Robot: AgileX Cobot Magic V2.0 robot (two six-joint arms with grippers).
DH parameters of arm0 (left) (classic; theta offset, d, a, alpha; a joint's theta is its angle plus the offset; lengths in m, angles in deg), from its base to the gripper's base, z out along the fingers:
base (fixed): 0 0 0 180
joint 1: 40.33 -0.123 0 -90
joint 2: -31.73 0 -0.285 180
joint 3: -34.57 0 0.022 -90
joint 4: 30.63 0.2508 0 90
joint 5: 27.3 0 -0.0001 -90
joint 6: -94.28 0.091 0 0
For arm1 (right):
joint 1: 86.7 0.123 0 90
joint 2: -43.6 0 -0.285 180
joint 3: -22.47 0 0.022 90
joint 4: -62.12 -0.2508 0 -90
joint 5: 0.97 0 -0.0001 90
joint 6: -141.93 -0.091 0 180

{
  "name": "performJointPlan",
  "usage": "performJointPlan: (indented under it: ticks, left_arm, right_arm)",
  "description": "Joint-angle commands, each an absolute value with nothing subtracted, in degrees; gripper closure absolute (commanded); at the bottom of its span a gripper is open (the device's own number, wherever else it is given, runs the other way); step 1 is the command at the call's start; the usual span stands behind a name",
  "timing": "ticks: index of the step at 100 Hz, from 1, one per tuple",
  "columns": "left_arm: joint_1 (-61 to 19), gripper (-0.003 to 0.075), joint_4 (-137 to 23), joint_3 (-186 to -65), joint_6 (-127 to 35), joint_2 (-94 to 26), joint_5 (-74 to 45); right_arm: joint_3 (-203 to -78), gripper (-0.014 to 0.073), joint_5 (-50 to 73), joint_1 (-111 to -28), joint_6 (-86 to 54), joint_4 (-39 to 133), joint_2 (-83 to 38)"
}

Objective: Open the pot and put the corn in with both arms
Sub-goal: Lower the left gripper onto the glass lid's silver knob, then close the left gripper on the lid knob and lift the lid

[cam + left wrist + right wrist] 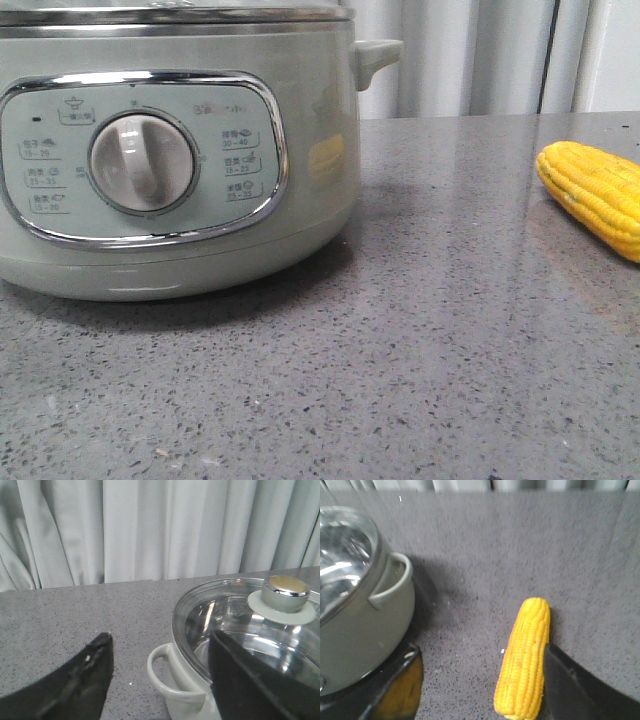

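On the left of the grey speckled stone-look counter (420, 340) stands the large round pale-green electric pot (170, 150), its chrome-framed panel and big off-white dial (142, 162) facing near, a small side handle (375, 55) jutting right. A clear glass lid (235, 620) with a steel rim covers it, topped by a chrome knob (286, 593) on a white collar. So the pot is not yet opened.

Well apart to the right lies the bright yellow corn cob (598, 192), flat on the counter, tapered end toward the pot side.

The left gripper (160, 680) hangs over the pot's left handle (172, 677), dark fingers (85, 675) spread wide and holding nothing. The right gripper (480, 680) hovers well above the corn (525, 655), jaws parted and empty.

The lid is probably fairly heavy, smooth and breakable; the knob looks the only sensible grip, and its polished chrome may slip. The corn is likely light and firm, its kernel rows giving purchase; pinching across the middle seems best, since a round cob could roll.

The counter is level and glossy. Pale pleated curtains (150, 530) close off the far side.
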State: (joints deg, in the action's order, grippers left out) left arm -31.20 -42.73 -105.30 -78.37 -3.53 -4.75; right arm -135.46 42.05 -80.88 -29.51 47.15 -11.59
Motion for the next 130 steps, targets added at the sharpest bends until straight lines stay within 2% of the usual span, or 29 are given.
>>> performJointPlan:
  ticks: [1,32,74,81,91,96,130]
  left_arm:
    - [-30.73,0.0352,-43.44,-107.36,-78.25,-4.19,-8.3]
    - [-29.0,0.0349,-43.93,-108.41,-74.76,-5.7,-10.22]
    - [-9.66,0.0346,-44.59,-118.84,-69.01,-25.37,-16.29]
    - [-7.06,0.0302,-44.15,-119.61,-69.01,-29.07,-18.84]
    - [-5.12,0.0167,-43.55,-120.87,-69.01,-33.74,-21.57]
    - [-5.12,0.0124,-43.55,-121.52,-69.01,-35.81,-21.42]
    - [-5.12,0.0123,-43.55,-121.89,-69.21,-43.16,-28.5]
  right_arm:
    - [-140.63,0.0134,40.6,-81.12,-28.84,46.58,-16.6]
    - [-145.19,0.0134,40.39,-81.12,-28.84,46.15,-22.46]
    - [-145.19,0.0134,41.17,-81.12,-28.84,45.9,-21.28]
    - [-145.19,0.0134,41.83,-81.12,-28.84,45.9,-20.31]
    - [-145.19,0.0134,43.16,-81.12,-28.84,45.9,-19.32]
    - [-145.19,0.0134,43.79,-81.12,-28.84,45.9,-18.92]
    - [-145.19,0.0134,43.91,-81.12,-28.84,45.9,-15.16]
